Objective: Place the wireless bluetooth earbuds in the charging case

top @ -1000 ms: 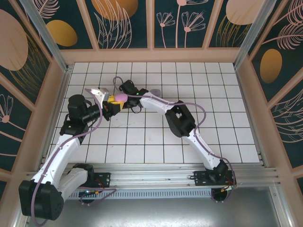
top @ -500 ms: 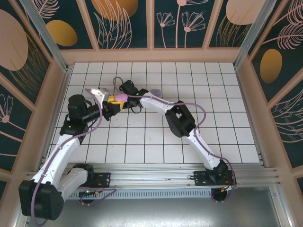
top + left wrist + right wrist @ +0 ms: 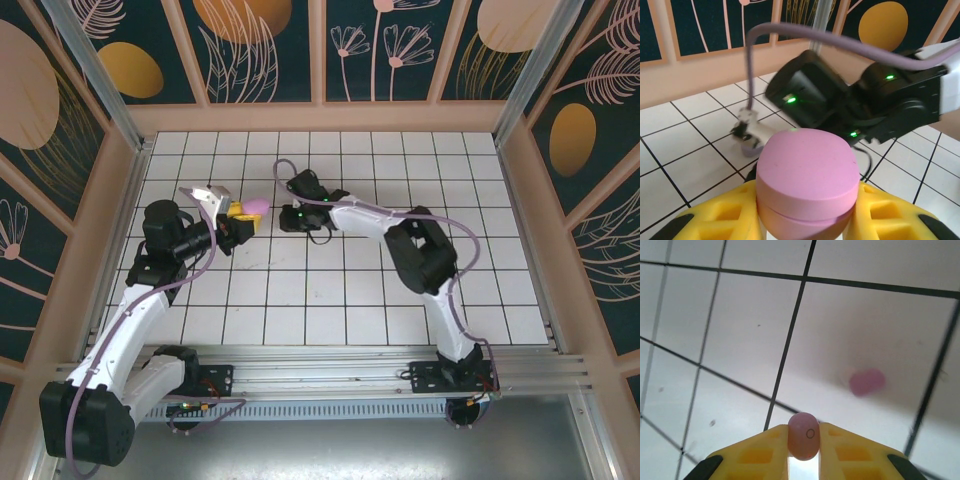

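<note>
Clamping round, seemingly matte pink case (image 3: 807, 175), left fingers (image 3: 715, 220), right fingers (image 3: 757, 455) pinching pebble-like earbud (image 3: 803, 435)

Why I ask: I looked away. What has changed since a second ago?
The right gripper drew back to the right, away from the pink case, and now pinches a pink earbud. The left gripper still holds the pink case in the same place.

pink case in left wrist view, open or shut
Shut: the pink case has its lid flush on its base, only a thin seam showing.
</note>
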`<control>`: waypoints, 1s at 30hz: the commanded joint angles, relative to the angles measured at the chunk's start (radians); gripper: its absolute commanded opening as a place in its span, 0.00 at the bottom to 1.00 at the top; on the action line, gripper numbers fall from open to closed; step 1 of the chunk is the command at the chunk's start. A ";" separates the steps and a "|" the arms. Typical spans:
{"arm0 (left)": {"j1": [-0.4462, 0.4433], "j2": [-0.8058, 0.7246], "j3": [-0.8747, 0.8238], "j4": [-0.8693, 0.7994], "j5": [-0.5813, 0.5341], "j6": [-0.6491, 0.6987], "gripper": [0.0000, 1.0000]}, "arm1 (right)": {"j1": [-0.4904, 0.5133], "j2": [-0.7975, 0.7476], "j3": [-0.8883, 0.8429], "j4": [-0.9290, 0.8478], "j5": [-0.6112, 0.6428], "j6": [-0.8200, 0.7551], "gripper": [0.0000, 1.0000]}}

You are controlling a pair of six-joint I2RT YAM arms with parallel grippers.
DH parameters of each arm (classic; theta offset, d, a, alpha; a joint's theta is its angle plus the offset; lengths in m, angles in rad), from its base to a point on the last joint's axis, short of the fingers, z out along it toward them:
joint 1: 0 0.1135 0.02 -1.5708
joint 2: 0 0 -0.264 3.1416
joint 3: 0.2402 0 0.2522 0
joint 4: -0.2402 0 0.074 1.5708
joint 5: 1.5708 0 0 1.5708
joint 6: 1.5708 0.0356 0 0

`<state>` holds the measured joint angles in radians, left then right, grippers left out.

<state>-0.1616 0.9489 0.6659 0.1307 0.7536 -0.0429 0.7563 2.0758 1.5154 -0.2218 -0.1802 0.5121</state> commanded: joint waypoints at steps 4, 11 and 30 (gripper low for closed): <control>0.007 0.024 -0.014 0.121 0.072 -0.052 0.02 | -0.006 -0.271 -0.227 0.148 -0.051 0.035 0.18; 0.005 0.099 -0.011 0.207 0.105 -0.086 0.01 | 0.032 -0.512 -0.355 0.150 -0.127 -0.024 0.18; -0.095 0.165 -0.008 0.189 0.033 0.012 0.00 | 0.079 -0.543 -0.212 0.095 -0.228 -0.073 0.18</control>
<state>-0.2451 1.1069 0.6563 0.3206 0.7845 -0.0776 0.8333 1.5200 1.2598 -0.1284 -0.3935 0.4652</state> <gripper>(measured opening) 0.327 0.187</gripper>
